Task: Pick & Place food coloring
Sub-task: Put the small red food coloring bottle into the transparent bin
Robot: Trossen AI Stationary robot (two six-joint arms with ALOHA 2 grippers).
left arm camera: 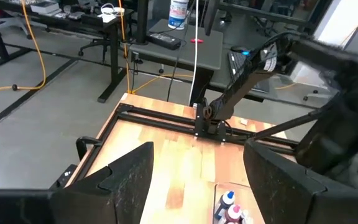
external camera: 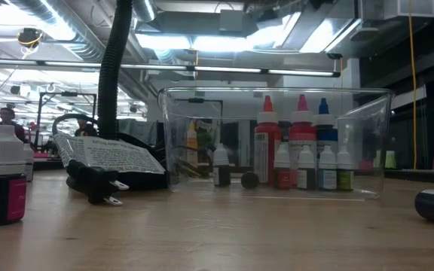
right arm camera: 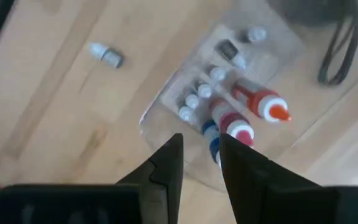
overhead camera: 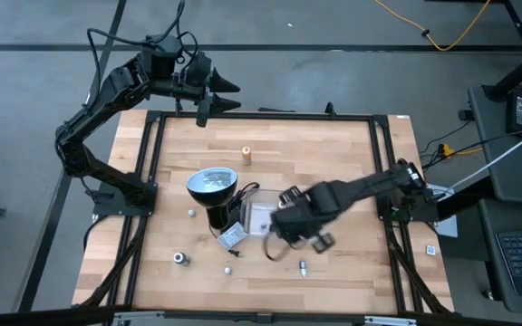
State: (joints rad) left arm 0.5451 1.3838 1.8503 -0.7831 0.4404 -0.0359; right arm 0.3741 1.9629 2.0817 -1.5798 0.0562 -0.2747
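The clear tray [overhead camera: 254,215] [right arm camera: 166,102] stands at mid-table and holds upright food coloring bottles: a red one with an orange tip [right arm camera: 263,102], a red one [external camera: 266,143], a blue one [external camera: 323,120] and several small white-capped ones [right arm camera: 194,99]. My right gripper [right arm camera: 201,152] [overhead camera: 284,225] hangs above the tray's near-right side, pointing down, with a narrow gap and nothing between its fingers. Loose bottles sit on the table: an orange one [overhead camera: 246,154] and small ones [overhead camera: 181,259] [overhead camera: 303,266] [right arm camera: 106,55]. My left gripper [overhead camera: 217,100] [left arm camera: 201,186] waits open, raised over the far left edge.
A black lamp with a round silvery head [overhead camera: 212,186] stands just left of the tray, its plug [external camera: 96,187] and paper tag [external camera: 111,154] on the wood. Black frame rails [overhead camera: 152,181] run along the table's sides. Bare wood lies at the far right [overhead camera: 333,154].
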